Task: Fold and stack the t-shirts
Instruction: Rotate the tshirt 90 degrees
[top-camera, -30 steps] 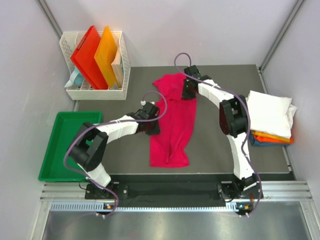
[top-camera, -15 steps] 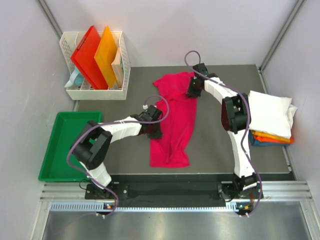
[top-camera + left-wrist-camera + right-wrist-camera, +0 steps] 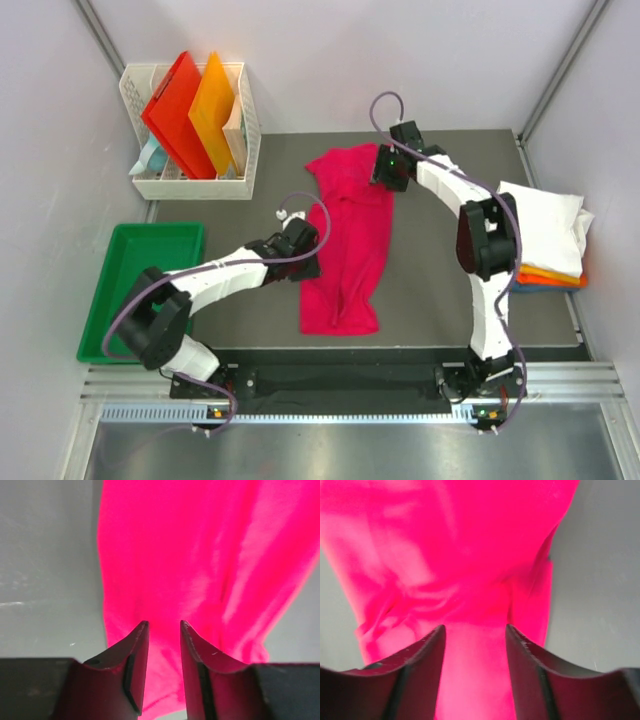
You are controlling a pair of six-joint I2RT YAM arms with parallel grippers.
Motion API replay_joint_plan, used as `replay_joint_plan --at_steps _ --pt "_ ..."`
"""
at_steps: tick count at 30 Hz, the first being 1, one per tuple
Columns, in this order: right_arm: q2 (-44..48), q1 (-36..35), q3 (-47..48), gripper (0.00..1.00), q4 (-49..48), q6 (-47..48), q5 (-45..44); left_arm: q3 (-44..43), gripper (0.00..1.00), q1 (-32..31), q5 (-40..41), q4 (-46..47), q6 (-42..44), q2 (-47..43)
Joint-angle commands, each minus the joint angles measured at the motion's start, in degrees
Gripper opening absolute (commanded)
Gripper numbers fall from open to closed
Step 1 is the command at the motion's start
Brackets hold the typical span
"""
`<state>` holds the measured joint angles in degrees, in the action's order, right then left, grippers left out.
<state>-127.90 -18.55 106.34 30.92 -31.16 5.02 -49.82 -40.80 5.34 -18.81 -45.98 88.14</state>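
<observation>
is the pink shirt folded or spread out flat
Partly folded: the pink shirt lies as a long narrow strip on the table, not yet a compact rectangle.

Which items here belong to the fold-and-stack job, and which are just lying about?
Job:
magenta t-shirt, not yet stacked
folded pile at right: white t-shirt over orange t-shirt and blue t-shirt

Lying about:
white basket holding red folder and orange folder
green tray

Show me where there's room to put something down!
Bare mat lies between the pink shirt and the folded stack, and between the green tray and the shirt's near end. Crowded: the middle, left gripper and right gripper over the shirt.
</observation>
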Motion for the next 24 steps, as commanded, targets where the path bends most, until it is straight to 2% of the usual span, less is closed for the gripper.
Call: replay_joint_plan --at_steps 1,4,8,13,16,19,24 --pt "18.88 -4.56 -2.45 0.54 -2.54 4.52 -7.37 -1.15 0.38 -0.07 4.85 1.32 2.73 -8.06" --pt "25.84 -9.47 -9.20 0.51 -0.86 6.37 -9.15 -1.42 0.37 -0.07 4.85 0.62 3.17 -10.17" --pt "34.54 -15.81 -25.89 0.42 -1.64 6.02 -11.69 -0.01 0.33 -0.07 3.45 1.14 2.30 -11.58" --pt "47.54 -23.28 -45.82 0.40 -3.14 0.32 -20.82 2.27 0.31 -0.16 2.04 2.72 1.94 -13.08" --pt "55.98 -24.43 -55.15 0.38 -5.87 -3.11 -19.96 2.54 0.30 -0.34 0.99 2.55 2.47 -13.78" --pt "59.42 -25.65 -58.87 0.37 -3.24 -4.08 -17.50 3.06 0.30 -0.95 1.07 1.94 2.73 -14.75" --pt "63.46 -30.66 -65.29 0.36 -2.09 -8.82 -18.11 4.56 0.29 -1.30 0.81 2.02 2.12 -14.93"
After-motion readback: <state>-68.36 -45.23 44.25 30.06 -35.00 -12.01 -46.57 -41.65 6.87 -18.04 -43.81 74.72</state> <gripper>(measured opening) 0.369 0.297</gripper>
